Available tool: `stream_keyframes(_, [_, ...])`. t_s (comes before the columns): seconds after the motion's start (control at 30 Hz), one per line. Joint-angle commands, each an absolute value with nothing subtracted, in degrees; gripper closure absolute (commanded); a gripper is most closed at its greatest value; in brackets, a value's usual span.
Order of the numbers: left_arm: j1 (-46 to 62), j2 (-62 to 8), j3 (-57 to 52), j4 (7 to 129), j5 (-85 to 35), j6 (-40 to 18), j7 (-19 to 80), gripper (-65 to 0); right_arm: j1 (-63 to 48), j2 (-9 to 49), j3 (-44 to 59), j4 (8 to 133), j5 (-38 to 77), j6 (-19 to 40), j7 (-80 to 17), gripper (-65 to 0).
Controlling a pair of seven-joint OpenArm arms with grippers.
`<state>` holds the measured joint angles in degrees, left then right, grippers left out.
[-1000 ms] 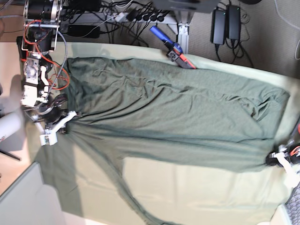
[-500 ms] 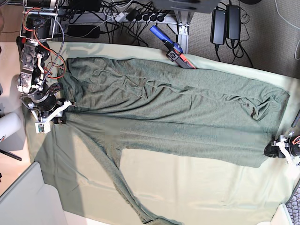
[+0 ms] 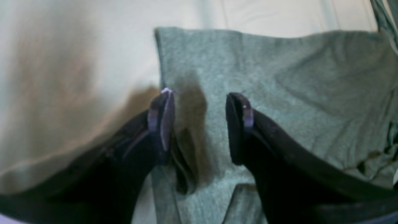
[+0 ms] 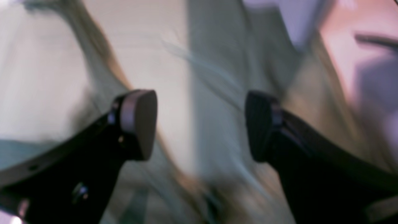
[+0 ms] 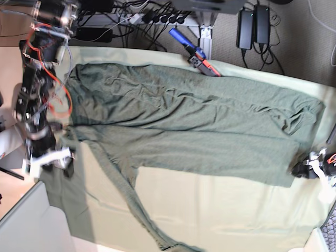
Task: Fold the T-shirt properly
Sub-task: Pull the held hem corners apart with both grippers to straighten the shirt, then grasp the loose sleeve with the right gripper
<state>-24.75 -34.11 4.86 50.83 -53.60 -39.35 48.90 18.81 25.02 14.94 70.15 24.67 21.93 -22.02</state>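
Dark olive-green knit T-shirt (image 5: 189,126) spread flat across pale mint-green table cloth (image 5: 226,210), left gripper (image 3: 199,124) wide open over its corner, right gripper (image 4: 200,124) wide open and empty, now moved off the shirt edge, cables and power bricks (image 5: 252,26) on the floor behind.

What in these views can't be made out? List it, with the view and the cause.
- Right wrist view: motion blur smears the cloth behind the open right gripper; what lies between its fingers cannot be told.
- Base view: the left gripper is cut off by the frame's right edge, so its hold on the T-shirt hem is unclear there.
- Base view: the T-shirt's long sleeve runs off the bottom edge; its cuff is unseen.
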Motion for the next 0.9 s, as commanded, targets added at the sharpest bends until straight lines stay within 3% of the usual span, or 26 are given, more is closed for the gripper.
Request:
stream_keyframes(0.0, [-26.2,-35.2,4.5,53.0,-55.2,-40.0,48.8,-30.2,21.4,24.3,14.4,70.3,23.7,23.0,-21.0,-43.6])
stream_keyframes(0.17, [-26.2,-35.3,4.5,58.2,-55.5,-40.0,50.0,-30.2,29.2,18.0,8.9,59.6,15.2,22.7,-17.1,-43.7])
stream_keyframes(0.37, [-26.2,-35.3,4.5,60.3,-56.1,-40.0,52.6,-30.1,37.7,14.5,5.4,41.0,7.9,22.3,-12.5,-43.7])
stream_keyframes(0.63, [-26.2,-35.3,4.5,60.3,-57.3,-40.0,52.7,-30.1,39.9,13.2,1.0,33.6,0.0,20.9,-9.8,-42.5])
stream_keyframes(0.7, [-26.2,-35.3,4.5,60.3,-57.3,-40.0,52.7,-30.1,39.9,13.2,-0.1,32.3,-0.7,19.0,-9.4,-32.4])
stream_keyframes(0.8, [-26.2,-35.2,4.5,60.3,-57.7,-40.0,52.6,-30.1,39.3,13.3,-0.5,32.0,-1.1,17.3,-9.4,-9.6])
stream_keyframes(0.87, [-26.2,-35.2,4.5,60.3,-58.0,-40.0,52.5,-30.1,39.3,13.4,-0.5,32.0,-1.1,17.3,-9.4,-2.5])
